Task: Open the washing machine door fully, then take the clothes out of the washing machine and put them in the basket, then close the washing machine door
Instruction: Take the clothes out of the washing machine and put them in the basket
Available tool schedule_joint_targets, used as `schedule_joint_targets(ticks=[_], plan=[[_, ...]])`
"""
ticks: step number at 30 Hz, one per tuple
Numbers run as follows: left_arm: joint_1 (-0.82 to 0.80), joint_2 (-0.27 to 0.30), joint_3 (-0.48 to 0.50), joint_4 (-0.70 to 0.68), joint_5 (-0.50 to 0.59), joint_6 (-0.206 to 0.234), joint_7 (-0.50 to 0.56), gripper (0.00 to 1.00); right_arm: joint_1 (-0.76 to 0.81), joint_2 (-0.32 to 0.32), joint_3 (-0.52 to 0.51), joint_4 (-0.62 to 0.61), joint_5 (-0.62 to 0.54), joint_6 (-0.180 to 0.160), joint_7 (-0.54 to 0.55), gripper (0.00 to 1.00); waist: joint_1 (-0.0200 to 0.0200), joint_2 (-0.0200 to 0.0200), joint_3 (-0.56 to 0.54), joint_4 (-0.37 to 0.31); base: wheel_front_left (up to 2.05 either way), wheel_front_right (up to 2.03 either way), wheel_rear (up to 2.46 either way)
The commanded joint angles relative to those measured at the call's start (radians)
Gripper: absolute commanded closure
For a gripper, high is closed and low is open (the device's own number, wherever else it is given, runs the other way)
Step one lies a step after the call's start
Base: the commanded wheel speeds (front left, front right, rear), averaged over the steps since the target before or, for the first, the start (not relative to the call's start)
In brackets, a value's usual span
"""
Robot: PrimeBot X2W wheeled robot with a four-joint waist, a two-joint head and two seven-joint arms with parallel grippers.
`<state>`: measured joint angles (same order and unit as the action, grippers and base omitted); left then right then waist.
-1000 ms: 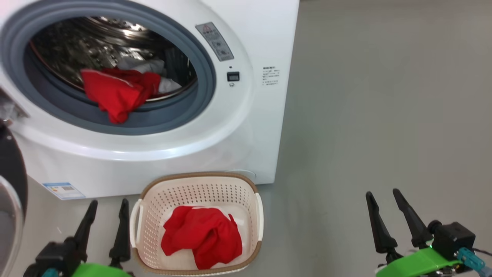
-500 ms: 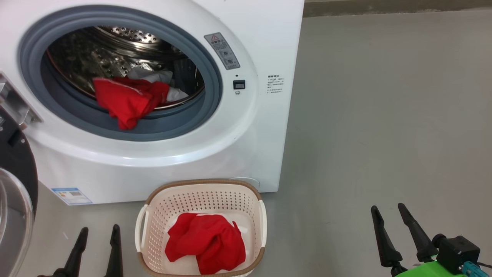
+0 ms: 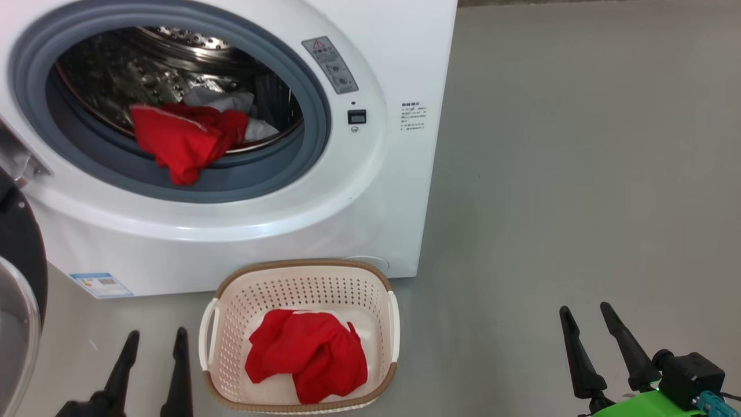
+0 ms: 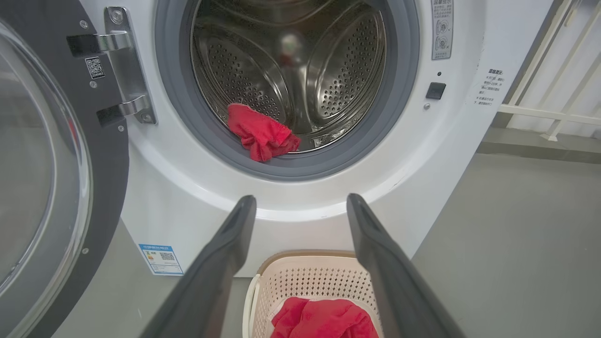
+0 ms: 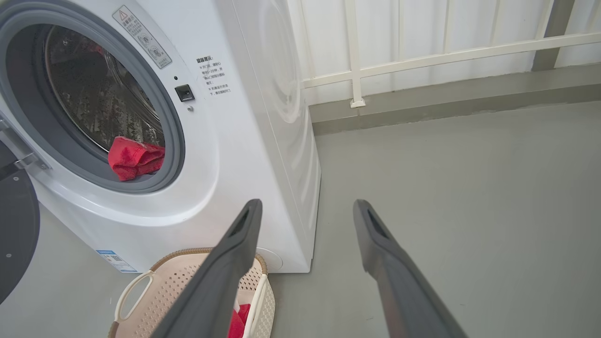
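The white washing machine [image 3: 370, 191] stands with its door [image 3: 17, 278] swung open at the left edge. A red piece of the clothes [image 3: 173, 142] hangs over the grey gasket at the drum's mouth, with white fabric behind it. More red clothes [image 3: 307, 353] lie in the cream basket [image 3: 301, 265] on the floor in front of the machine. My left gripper [image 3: 157, 332] is open and empty, just left of the basket. My right gripper [image 3: 583, 307] is open and empty over bare floor, far right. The left wrist view looks between the open left gripper [image 4: 300, 198] at the drum clothes [image 4: 260, 134].
Grey floor spreads to the right of the machine. A white railing [image 5: 357, 70] and a low kerb run behind it. The open door's black rim [image 4: 108, 188] and its hinge [image 4: 124, 65] stand to the left of the drum opening.
The head camera has wobbled, shifting the whole picture. My left gripper sits lower and further back in view than a second ago, the right slightly lower. The clothes and basket have not moved.
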<state>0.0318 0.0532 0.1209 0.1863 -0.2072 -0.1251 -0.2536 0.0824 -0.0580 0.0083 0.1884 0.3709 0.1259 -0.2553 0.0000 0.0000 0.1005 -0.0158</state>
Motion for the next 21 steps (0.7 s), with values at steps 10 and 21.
schedule_joint_targets(ticks=[10, 21], plan=[[-0.256, 0.072, -0.025, 0.127, 0.091, -0.006, -0.008, 0.00, -0.094, -0.002, 0.024, -0.042, -0.011, 0.005, -0.006, 0.00, 0.0000, 0.0000, 0.119, -0.002, 0.00, 0.00, 0.00], [-0.634, 0.153, -0.104, 0.371, 0.228, 0.026, -0.008, 0.00, -0.197, 0.007, 0.054, -0.050, -0.018, 0.005, -0.006, 0.00, 0.0000, 0.0000, 0.269, -0.036, 0.00, 0.00, 0.00]])
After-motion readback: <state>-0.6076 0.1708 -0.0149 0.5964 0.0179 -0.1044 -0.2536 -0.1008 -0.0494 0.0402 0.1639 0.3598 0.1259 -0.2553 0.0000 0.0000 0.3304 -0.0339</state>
